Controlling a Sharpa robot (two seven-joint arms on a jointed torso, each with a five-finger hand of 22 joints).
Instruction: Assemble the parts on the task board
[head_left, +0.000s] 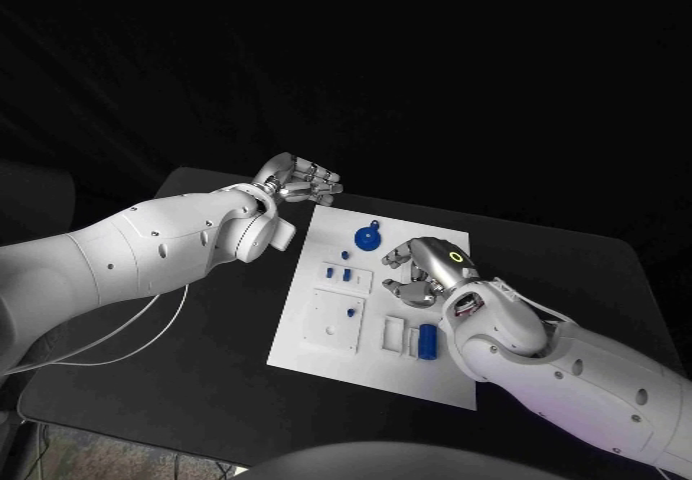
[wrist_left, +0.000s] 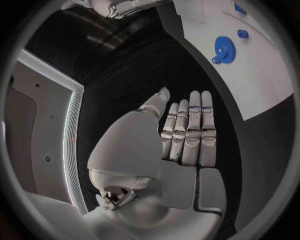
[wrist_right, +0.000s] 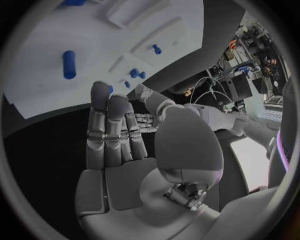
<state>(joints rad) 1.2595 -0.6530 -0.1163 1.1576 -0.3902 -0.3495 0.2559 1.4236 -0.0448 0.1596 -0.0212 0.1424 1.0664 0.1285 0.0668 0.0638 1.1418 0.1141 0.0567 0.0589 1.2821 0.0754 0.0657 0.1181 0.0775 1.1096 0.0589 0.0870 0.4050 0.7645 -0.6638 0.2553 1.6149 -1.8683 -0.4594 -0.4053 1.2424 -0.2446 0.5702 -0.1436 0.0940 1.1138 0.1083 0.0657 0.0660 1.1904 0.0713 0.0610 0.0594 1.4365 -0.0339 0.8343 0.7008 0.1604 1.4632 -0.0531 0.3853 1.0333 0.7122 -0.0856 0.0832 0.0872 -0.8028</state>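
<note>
Both hands hold nothing, the left hand (head_left: 299, 181) flat-fingered just off the task board (head_left: 335, 355) and the right hand (head_left: 423, 270) loosely spread over it, beside the blue gear (head_left: 368, 238); seemingly an approach step, calling next for a grasp of a part.

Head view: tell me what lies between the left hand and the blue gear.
In the head view, only bare white task board surface lies between the left hand and the blue gear; no part sits there.
</note>
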